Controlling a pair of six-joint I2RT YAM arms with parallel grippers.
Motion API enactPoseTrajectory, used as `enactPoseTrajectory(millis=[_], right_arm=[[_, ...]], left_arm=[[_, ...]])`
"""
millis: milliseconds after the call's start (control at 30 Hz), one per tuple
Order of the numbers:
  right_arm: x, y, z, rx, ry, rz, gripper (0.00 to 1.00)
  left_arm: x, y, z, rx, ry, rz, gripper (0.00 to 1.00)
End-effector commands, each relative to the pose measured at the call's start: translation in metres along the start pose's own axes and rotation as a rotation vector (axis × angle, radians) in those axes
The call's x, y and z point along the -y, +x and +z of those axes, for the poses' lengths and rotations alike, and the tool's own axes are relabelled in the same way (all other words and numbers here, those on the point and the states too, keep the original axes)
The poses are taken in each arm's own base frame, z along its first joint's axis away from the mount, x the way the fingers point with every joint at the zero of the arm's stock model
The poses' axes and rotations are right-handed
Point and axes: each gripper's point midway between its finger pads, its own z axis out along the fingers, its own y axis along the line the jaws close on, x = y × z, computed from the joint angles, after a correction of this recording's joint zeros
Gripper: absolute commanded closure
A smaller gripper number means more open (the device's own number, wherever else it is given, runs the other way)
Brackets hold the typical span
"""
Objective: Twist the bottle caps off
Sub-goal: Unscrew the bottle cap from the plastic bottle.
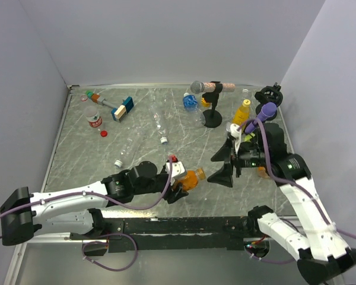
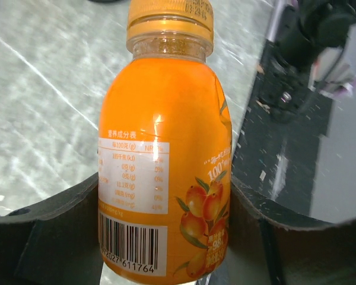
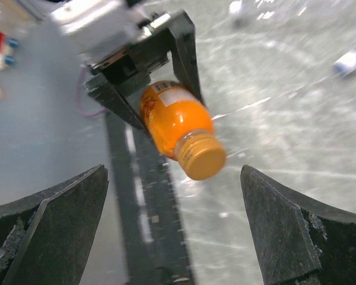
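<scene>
My left gripper is shut on the lower body of a squat orange bottle, held well above the table and lying almost level. The bottle's orange cap sits on its neck and points toward the right arm. In the top view the bottle sits near the front middle. My right gripper stands wide open just right of it. From the right wrist the cap hangs a little beyond the gap between my spread fingers, touching neither. A loose red cap and a white cap lie on the table.
A clear red-labelled bottle and a blue-and-tan block lie at the back left. Another clear bottle lies mid-table. A blue-labelled bottle, a grey microphone on its stand, a yellow bottle and a purple microphone crowd the back right.
</scene>
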Motion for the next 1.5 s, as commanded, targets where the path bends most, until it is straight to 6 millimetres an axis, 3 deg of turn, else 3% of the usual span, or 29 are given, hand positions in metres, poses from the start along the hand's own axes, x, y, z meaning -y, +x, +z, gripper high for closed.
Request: enactPoseTrajectory(millis=[0, 300, 900, 1233, 1467], right_arm=[[-0.005, -0.001, 0.004, -0.027, -0.093, 0.246, 0.01], [0.023, 0.010, 0.017, -0.100, -0.040, 0.442, 0.16], [0.034, 0.016, 0.021, -0.090, -0.062, 0.548, 0.14], [0.021, 0.002, 0.018, -0.039, -0.171, 0.555, 0.23], [0.014, -0.002, 0.018, -0.031, -0.227, 0.599, 0.40]], left_arm=[[-0.012, -0.035, 0.006, 0.073, -0.138, 0.062, 0.86], [-0.012, -0.040, 0.016, 0.052, -0.180, 0.090, 0.86], [-0.007, -0.058, 0.005, 0.173, -0.158, 0.075, 0.86], [-0.003, -0.057, 0.010, 0.168, -0.134, 0.083, 0.86], [-0.002, -0.061, 0.010, 0.178, -0.129, 0.088, 0.86]])
